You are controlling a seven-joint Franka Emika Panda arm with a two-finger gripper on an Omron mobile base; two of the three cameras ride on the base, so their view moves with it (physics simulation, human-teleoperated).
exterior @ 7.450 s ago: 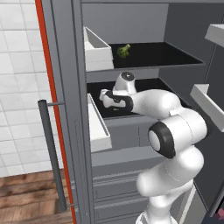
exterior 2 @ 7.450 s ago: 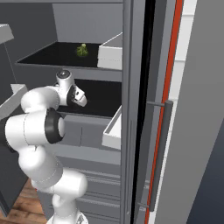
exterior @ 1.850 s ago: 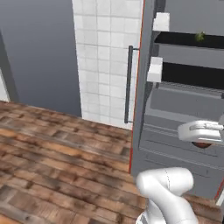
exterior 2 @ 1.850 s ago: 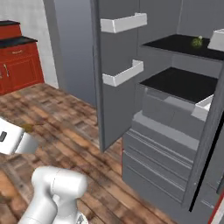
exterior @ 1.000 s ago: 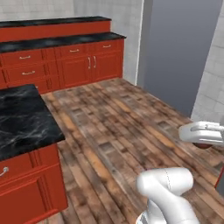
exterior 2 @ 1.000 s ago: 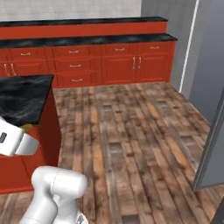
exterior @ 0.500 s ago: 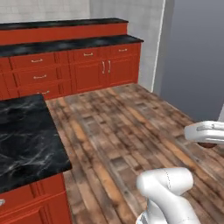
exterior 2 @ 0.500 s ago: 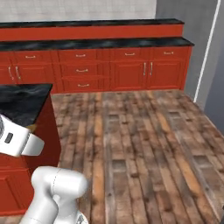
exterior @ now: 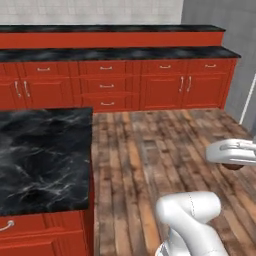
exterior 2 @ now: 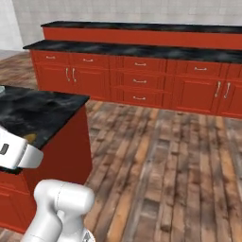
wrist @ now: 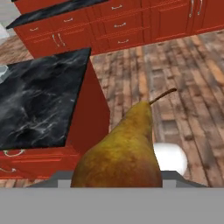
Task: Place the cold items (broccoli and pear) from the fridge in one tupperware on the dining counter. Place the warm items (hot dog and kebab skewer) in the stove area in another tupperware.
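Pear [wrist: 120, 151] fills the lower centre of my hand view, stem pointing to the upper right, and I read it as held in the tool: it sits right where the finger tips rise, and the tips themselves show on either side of the fruit. The tool looks partly closed around it, gripping its wide body.

In the left base view I see the tool [exterior: 234, 152] at the right edge, with a dark rounded shape under it that I take to be the fruit. In the right base view the hand sits at the lower left edge.

Ahead of me, the black marble worktop [exterior: 42, 157] with red cabinet sides takes up the left of the left base view; in the right base view it lies at the left [exterior 2: 38, 111]. A long run of red cabinets [exterior 2: 142, 87] lines the far wall across the wooden floor [exterior: 165, 145].

My judgement of progress: the first cold item is in hand and in transit to the dining worktop. I cannot make out any tupperware for certain; a pale shape at the far left edge of the hand view is too cut off to name. Left to do, as far as I can tell: drop the fruit in, fetch the broccoli, then handle both warm items.
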